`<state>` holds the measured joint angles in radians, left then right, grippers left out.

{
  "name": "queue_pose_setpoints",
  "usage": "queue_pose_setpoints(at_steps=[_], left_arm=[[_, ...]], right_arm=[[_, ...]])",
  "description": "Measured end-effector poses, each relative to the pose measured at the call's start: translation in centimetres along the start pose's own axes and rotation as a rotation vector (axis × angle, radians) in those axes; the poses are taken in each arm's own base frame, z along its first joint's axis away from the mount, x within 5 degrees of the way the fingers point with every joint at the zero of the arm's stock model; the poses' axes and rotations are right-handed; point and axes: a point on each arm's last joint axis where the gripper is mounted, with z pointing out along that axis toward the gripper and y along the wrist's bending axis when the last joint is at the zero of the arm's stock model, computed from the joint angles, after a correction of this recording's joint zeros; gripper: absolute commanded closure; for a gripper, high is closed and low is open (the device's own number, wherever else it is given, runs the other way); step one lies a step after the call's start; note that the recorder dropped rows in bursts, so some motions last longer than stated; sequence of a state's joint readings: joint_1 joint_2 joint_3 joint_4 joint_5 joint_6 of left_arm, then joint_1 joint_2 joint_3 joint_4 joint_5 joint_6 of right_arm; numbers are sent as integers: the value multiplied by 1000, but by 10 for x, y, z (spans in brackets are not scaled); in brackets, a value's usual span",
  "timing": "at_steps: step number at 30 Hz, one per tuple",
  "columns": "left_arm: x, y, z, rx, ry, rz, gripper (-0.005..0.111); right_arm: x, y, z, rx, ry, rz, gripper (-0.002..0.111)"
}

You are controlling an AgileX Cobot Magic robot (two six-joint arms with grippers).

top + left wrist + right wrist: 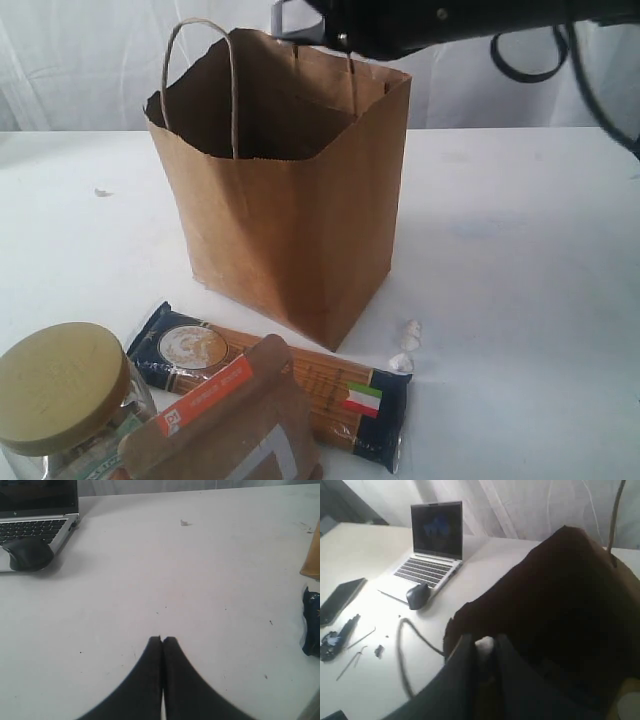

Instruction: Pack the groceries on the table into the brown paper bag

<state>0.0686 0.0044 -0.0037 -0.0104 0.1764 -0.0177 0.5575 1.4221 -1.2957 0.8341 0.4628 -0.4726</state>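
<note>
The brown paper bag (290, 220) stands upright and open in the middle of the table (520, 260). My right arm reaches over its mouth from the right. In the right wrist view my right gripper (484, 640) is over the bag's dark inside (560, 595), nearly shut. In front of the bag lie the gold-lidded glass jar (60, 385), the orange-labelled brown pouch (230, 425) and the long spaghetti pack (330, 390). My left gripper (162, 639) is shut over bare table, holding nothing.
Small white crumbs (408, 335) lie by the bag's front corner. A laptop (432, 545), a dark mouse (417, 595), a phone (340, 597) and small tools (335, 640) sit further out on the table. The spaghetti pack's blue end (312, 625) shows at the left wrist view's edge.
</note>
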Motion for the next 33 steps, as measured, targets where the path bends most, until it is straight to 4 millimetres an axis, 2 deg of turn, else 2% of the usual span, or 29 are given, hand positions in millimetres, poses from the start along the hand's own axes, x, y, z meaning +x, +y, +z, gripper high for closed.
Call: queue_pose_setpoints(at_steps=[2,6,10,17,21,25,28,33], left_arm=[[0,0,0,0,0,0,107],[0,0,0,0,0,0,107],[0,0,0,0,0,0,107],[0,0,0,0,0,0,107],[0,0,0,0,0,0,107],[0,0,0,0,0,0,107],[0,0,0,0,0,0,107],[0,0,0,0,0,0,107]], right_arm=[[5,-8,15,20,39,-24,101],[14,-19,31,59,98,-80,89],[15,-21,31,73,108,-114,84],[7,-14,17,74,74,-152,84],[-1,-4,-5,72,53,-220,88],[-7,9,-42,100,59,-338,108],[-7,14,-76,177,108,-424,108],[5,-1,-126,470,321,-491,108]])
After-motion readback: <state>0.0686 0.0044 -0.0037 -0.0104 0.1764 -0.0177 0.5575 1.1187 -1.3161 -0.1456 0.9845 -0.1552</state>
